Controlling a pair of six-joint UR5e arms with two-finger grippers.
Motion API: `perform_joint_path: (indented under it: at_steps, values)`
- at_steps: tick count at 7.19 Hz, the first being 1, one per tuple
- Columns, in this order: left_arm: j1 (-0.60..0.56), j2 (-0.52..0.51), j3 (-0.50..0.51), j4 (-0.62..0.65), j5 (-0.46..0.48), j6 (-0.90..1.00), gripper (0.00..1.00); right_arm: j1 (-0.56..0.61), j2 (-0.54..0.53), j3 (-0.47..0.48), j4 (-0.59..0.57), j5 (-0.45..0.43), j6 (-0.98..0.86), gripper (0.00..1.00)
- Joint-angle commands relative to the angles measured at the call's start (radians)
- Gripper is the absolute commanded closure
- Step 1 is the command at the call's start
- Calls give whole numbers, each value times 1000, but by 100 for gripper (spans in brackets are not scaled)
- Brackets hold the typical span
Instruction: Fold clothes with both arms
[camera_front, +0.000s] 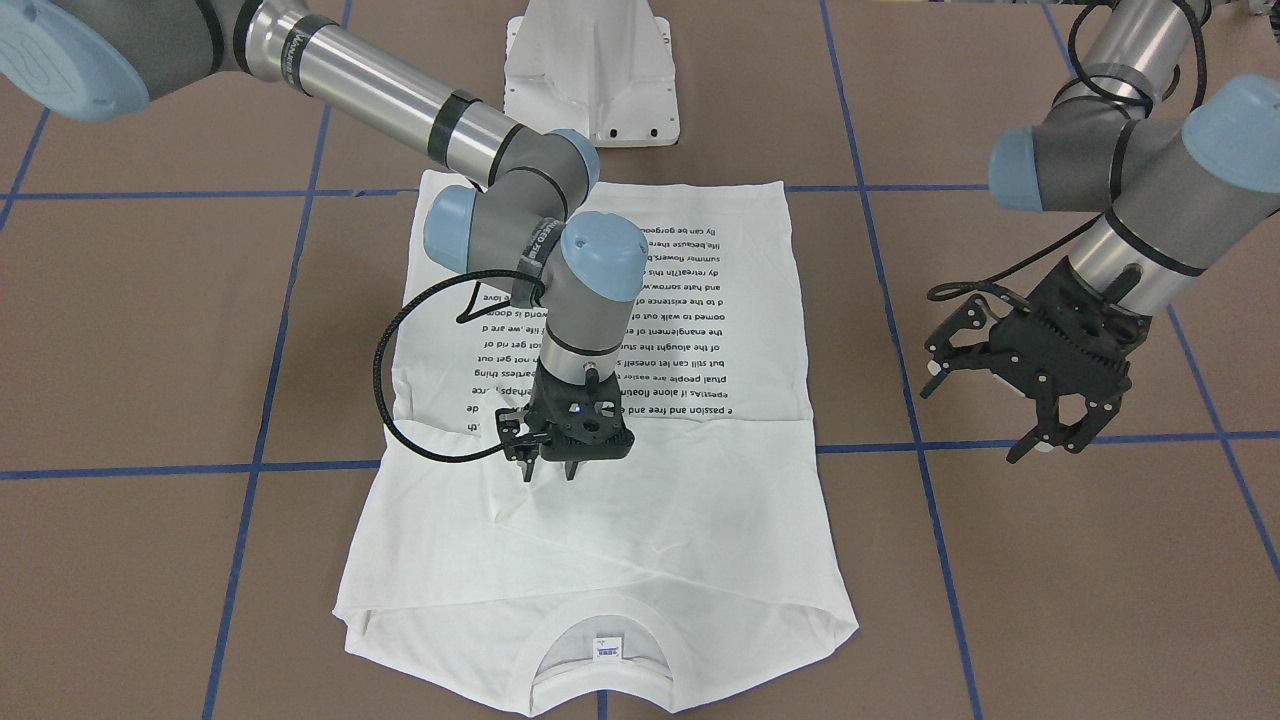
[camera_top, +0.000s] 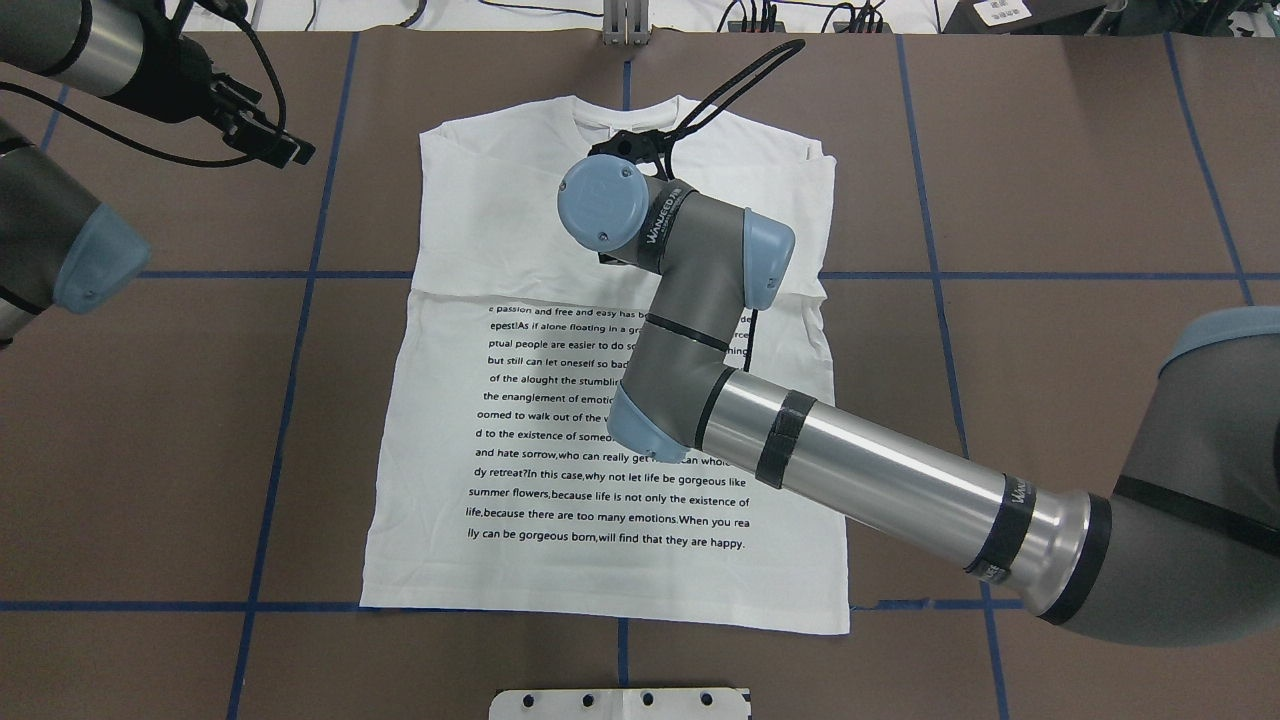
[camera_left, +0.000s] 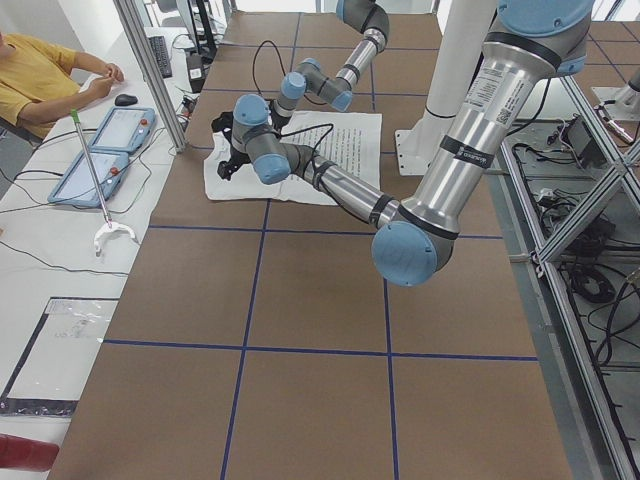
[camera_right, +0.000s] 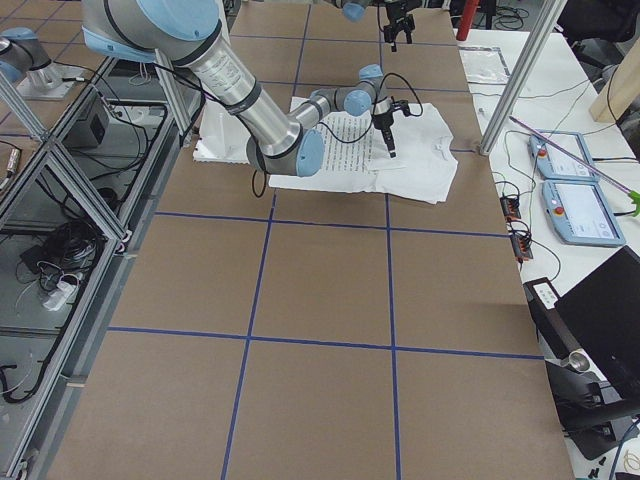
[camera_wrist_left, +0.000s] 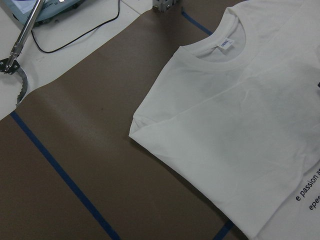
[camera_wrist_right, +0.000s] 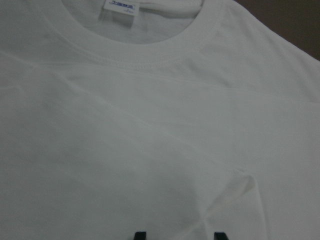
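Shirt (camera_front: 650, 520) flat on tabletop (camera_front: 1050, 600), sleeves apparently tucked in. My right pincer (camera_front: 548, 468) is spread above the chest, left pincer (camera_front: 1052, 445) spread aside. Crosswise folds remain.

A brown table (camera_front: 1050, 560) fills the front-facing view, marked into large squares by blue tape (camera_front: 150, 471). A white shirt (camera_front: 640, 540) lies flat on it in the middle of the frame. Its printed black text faces up in the upper half, and its round collar and small label are at the bottom edge. At top centre a white base (camera_front: 590, 70) stands on the table, near the shirt's hem but apart from it.
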Motion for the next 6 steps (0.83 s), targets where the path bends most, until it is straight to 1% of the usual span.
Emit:
perform_joint_path:
  at_steps: [1,2,3,5,6]
  values:
    - [0,0,0,-2,0,-1,0,0,-1,0,-3,0,6,64]
    - [-1,0,0,-2,0,-1,0,0,-1,0,-3,0,16,98]
    - [0,0,0,-3,0,-1,0,0,-1,0,-4,0,18,100]
    - [-1,2,-2,-3,0,-3,0,3,0,14,-9,5,15,100]
    - [-2,2,-2,-3,0,-3,0,17,-10,43,-42,8,1,100]
